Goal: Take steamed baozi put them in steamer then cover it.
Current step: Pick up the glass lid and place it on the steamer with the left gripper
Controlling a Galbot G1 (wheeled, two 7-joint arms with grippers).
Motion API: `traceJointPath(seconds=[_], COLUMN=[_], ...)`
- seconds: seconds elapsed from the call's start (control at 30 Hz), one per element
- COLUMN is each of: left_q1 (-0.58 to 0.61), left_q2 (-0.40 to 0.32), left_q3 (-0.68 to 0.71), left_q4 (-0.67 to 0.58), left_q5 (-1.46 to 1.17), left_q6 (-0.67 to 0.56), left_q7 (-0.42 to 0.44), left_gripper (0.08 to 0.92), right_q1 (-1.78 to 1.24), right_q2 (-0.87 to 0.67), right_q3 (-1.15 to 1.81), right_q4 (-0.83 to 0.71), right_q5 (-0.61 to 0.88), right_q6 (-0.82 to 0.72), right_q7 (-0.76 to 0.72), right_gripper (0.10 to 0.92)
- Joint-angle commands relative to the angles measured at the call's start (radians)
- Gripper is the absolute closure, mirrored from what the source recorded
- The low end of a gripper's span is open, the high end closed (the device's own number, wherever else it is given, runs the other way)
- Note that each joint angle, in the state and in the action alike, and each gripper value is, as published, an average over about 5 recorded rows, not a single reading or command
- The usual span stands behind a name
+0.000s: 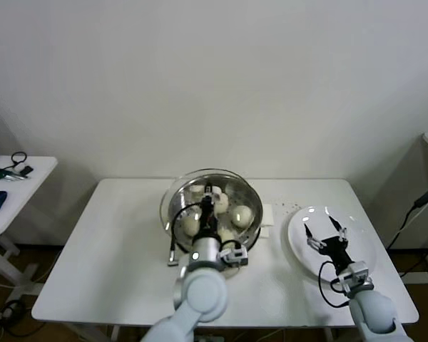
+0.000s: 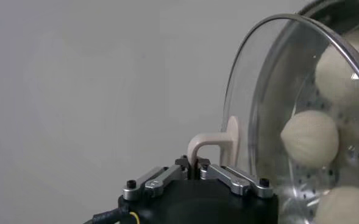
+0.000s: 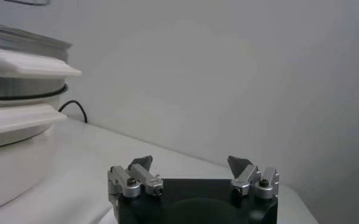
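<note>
The buns (image 1: 242, 212) already lie inside the steamer (image 1: 172, 206), which stands on the table (image 1: 114, 235) near the middle of its far edge; the head view shows at least three of them through the glass, and the white plate (image 1: 364, 246) toward the table's right edge is bare. What appears left is the covering itself: the lid (image 1: 232, 178) is over the pot, but the pictures do not settle whether its rim is seated all round, and it has not been let go. The left gripper (image 2: 195, 163) is clamped tight on the lid's cream handle (image 2: 205, 146), so the lid sits directly at its fingertips, above the buns. The right gripper (image 1: 326, 231) hangs over the plate with its fingers spread wide, holding nothing, well apart from the steamer.
</note>
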Motion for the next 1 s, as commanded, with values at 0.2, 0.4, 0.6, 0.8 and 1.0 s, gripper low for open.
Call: traceJointPath(seconds=[0.2,0.4,0.6,0.8,1.0], left_q1=[-0.002,-0.012,-0.022,-0.022,-0.028], left_q2=[-0.101,-0.090,-0.087,-0.074,-0.072], left_q3=[0.000,-0.001,0.003,0.003,-0.001], left_q4=[0.128,0.149,0.159,0.167,0.178], left_q5=[-0.018,-0.023,-0.016,0.009,0.023], left_q6=[0.048,0.047,0.039,0.019,0.014], left_q7=[-0.091,-0.100,-0.110,-0.091,-0.081], left_gripper=[0.850,0.850,0.850,0.850,0.850], right_q1=[0.002,-0.001,-0.002,-0.006,-0.011], right_q2=[0.001,0.001,0.002,0.002,0.004], right_q3=[0.005,0.007,0.008,0.010,0.014], right_q4=[-0.012,-0.010,-0.009,-0.008,-0.008], right_q5=[-0.006,-0.009,-0.012,-0.012,-0.012], right_q6=[0.004,0.006,0.007,0.008,0.009], right_q7=[-0.001,-0.002,-0.003,-0.004,-0.014], right_gripper=[0.203,0.203,0.203,0.203,0.203])
